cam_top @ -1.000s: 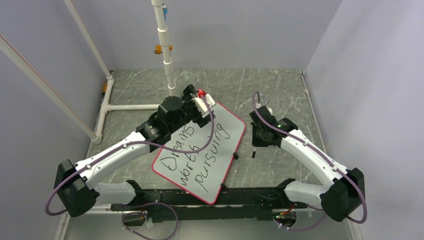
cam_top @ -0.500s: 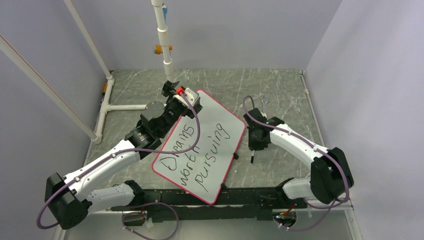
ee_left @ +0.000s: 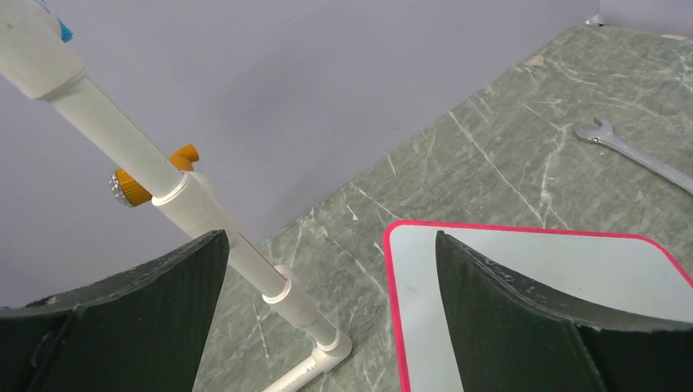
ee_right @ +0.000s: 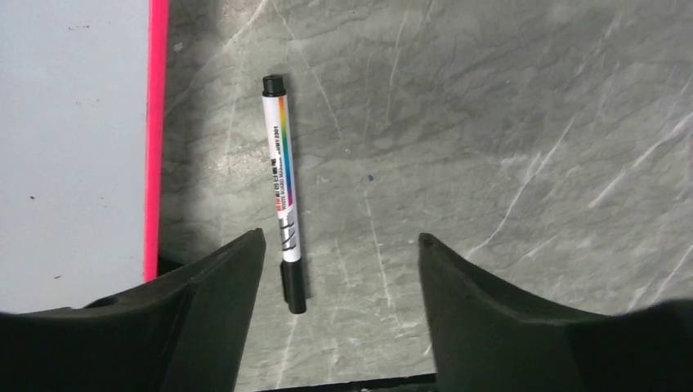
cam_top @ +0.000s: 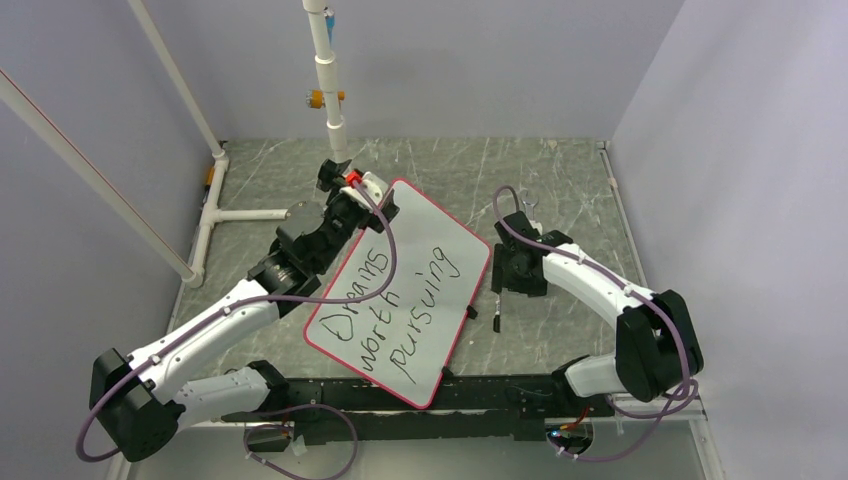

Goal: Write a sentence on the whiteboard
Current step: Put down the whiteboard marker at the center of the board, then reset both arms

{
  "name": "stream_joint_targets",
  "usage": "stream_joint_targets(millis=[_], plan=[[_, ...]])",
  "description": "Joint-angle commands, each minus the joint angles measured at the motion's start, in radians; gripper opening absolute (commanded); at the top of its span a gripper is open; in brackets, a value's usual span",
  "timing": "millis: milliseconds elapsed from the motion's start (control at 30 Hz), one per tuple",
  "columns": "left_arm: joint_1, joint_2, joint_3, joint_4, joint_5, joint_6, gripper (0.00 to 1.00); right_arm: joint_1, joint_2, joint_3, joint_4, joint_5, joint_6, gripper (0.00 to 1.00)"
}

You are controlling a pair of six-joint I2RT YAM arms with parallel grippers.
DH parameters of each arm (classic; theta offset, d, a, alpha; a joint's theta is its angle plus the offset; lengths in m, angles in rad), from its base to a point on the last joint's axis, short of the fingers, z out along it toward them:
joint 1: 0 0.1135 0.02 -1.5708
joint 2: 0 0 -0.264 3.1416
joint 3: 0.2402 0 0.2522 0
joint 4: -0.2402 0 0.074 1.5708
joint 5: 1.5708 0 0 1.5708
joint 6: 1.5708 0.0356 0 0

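My left arm and its purple cable cover the far left edge of the whiteboard (cam_top: 452, 262) seen from overhead, crossing the end of the first written line. My left wrist camera catches only two blank, red-rimmed corners, and the wrench (ee_left: 633, 152) runs out of that view at 3 o'clock. The small print on the marker (ee_right: 283, 192) is too fine to read. The whiteboard lies flat at mid-table, turned so its long sides run from 7 to 1 o'clock, its near corner overlapping the black rail by my bases. The white pipe stand (cam_top: 331, 95) rises close by at 11 o'clock. Bare green table (cam_top: 580, 180) lies open from 1 to 4 o'clock. The marker rests on the table at 3 o'clock, just beside the red rim but apart from it. The sentence (cam_top: 395, 300), "Dreams worth pursuing", sits in three slanting black lines, with the far end of the whiteboard blank. My left gripper (ee_left: 328, 245) gapes wide on nothing. My right gripper (ee_right: 339, 241) hangs unclenched above the marker, gripping nothing.
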Motion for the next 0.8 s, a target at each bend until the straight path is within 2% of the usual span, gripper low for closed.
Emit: stream_joint_targets(millis=[0, 33, 67, 333, 633, 767], plan=[[0.013, -0.026, -0.004, 0.046, 0.013, -0.028, 0.99, -0.007, -0.020, 0.040, 0.015, 0.043, -0.013, 0.87], [0.016, -0.027, -0.004, 0.046, 0.012, -0.030, 0.99, -0.007, -0.027, 0.045, 0.011, 0.048, -0.013, 0.98], [0.016, -0.026, -0.004, 0.048, 0.013, -0.031, 0.99, -0.008, -0.035, 0.052, 0.006, 0.052, -0.015, 0.99], [0.038, -0.023, -0.009, 0.056, 0.005, -0.057, 0.99, -0.006, -0.155, 0.126, -0.017, 0.050, -0.045, 1.00], [0.055, -0.028, -0.015, 0.065, -0.009, -0.072, 0.99, -0.006, -0.409, 0.171, 0.093, -0.125, -0.139, 1.00], [0.059, -0.041, -0.015, 0.063, -0.014, -0.069, 0.99, -0.006, -0.509, 0.174, 0.132, -0.149, -0.133, 1.00]])
